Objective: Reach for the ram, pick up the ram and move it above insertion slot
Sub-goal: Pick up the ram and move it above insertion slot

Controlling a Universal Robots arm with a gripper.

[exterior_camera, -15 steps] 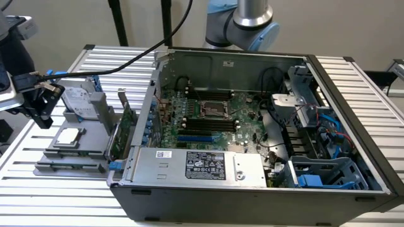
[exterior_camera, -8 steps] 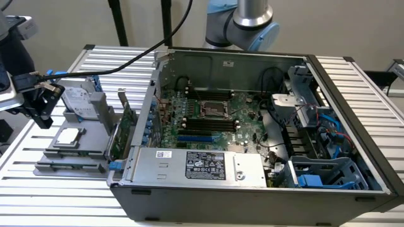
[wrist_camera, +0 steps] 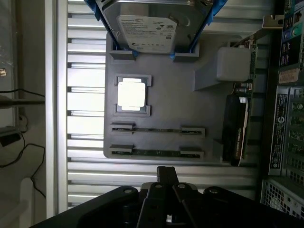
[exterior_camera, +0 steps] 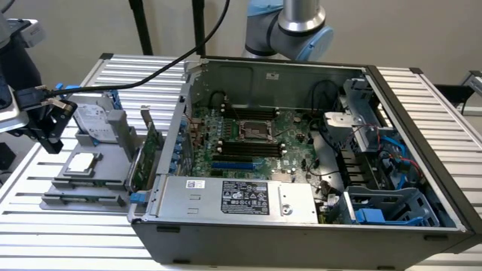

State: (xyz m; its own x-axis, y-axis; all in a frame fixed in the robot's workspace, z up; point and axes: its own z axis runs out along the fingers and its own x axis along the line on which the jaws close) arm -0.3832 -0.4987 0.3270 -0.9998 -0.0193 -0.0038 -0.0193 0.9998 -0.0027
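Gripper [wrist_camera: 167, 172] of black metal, on a Universal Robots arm, hangs clenched on nothing, its pads pressed together, above a slatted aluminium table [wrist_camera: 85, 166] just off the edge of a flat grey fixture tray [wrist_camera: 171, 99]. Nearest to it lies the ram [wrist_camera: 156, 153], a long, thin green circuit-board stick set on edge between two grey clips on the tray, untouched and apart from the tool. A second thin green stick [wrist_camera: 156, 129] sits parallel just beyond, in its own pair of clips. Further along the tray rests a square silver processor chip [wrist_camera: 131, 94], then a silver hard drive in a blue frame [wrist_camera: 152, 23] standing in a grey cradle. Beside the tray a green expansion card with a dark cooler [wrist_camera: 236, 128] stands on edge. Towards the exterior view's right, an open grey computer case [exterior_camera: 301, 237] lies on its side, well apart from the gripper, its green motherboard [exterior_camera: 294, 121] carrying rows of black insertion slots [exterior_camera: 249, 149].
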